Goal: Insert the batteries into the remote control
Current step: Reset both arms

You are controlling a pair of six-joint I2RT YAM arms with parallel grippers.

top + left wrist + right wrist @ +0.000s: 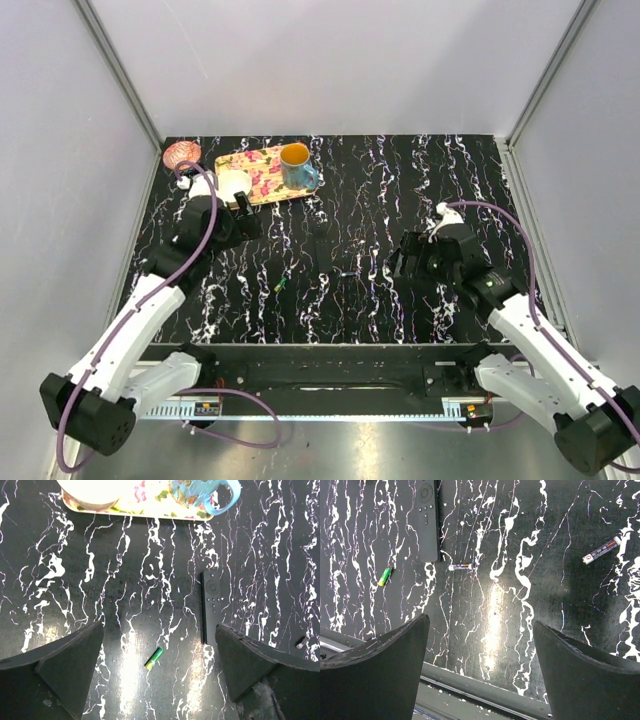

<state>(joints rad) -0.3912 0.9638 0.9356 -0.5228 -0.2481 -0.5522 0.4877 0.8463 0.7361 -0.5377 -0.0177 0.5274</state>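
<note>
The black remote control (211,605) lies flat on the dark marbled table, buttons up, and shows too at the upper left of the right wrist view (426,520). A green and yellow battery (154,658) lies left of it on the table (281,285). My left gripper (160,628) hangs open above that battery with nothing between its fingers (245,215). A blue-purple battery (460,566) rests just beside the remote's end. Another battery (601,550), white, red and black, lies far right. My right gripper (481,621) is open and empty near the table's front edge (403,262).
A floral yellow tray (262,172) at the back left carries a blue mug (297,166) and a white cup (233,183). A pinkish bowl (182,154) sits in the back left corner. A metal rail (470,690) borders the table's near edge.
</note>
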